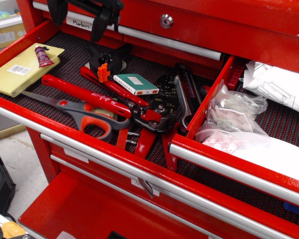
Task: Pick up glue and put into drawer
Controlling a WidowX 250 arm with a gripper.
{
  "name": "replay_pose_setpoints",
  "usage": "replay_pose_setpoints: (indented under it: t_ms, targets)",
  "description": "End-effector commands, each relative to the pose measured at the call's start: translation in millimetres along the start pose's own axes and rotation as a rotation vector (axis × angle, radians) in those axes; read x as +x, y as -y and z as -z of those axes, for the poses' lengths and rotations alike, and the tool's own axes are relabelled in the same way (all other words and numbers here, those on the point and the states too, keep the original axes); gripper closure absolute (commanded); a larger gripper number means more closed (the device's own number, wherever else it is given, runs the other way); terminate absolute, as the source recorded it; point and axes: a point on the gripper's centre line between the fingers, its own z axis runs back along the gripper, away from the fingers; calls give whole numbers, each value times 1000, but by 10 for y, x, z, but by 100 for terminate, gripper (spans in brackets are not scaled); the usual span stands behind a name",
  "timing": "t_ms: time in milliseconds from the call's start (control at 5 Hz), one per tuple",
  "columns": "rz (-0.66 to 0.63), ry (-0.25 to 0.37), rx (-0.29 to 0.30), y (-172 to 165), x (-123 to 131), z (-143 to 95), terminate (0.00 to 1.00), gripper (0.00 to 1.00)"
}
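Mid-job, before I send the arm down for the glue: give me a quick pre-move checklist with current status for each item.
1. Glue in sight, nothing covering it: ok. It lies on the yellow package at the drawer's left end.
2. Pincer empty: ok, nothing between its fingers.
3. Pincer open enough for the tube: ok, the fingers stand apart.
4. Pincer over the glue: not ok, it sits at the top edge, to the right of the tube.
5. Descent path free: ok, the red-handled pliers and scissors lie further right.
6. Glue loose from the package: cannot tell.
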Motion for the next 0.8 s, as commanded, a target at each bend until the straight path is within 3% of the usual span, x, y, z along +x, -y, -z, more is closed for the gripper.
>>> replay_pose_setpoints:
  t_ms: [0, 200, 600]
  targets:
    - [-9, 67, -48, -404, 148, 427, 0, 0]
    - [-30, 71, -31, -576, 155, 600, 0, 0]
    - [-3, 83, -76, -783, 214, 877, 0, 0]
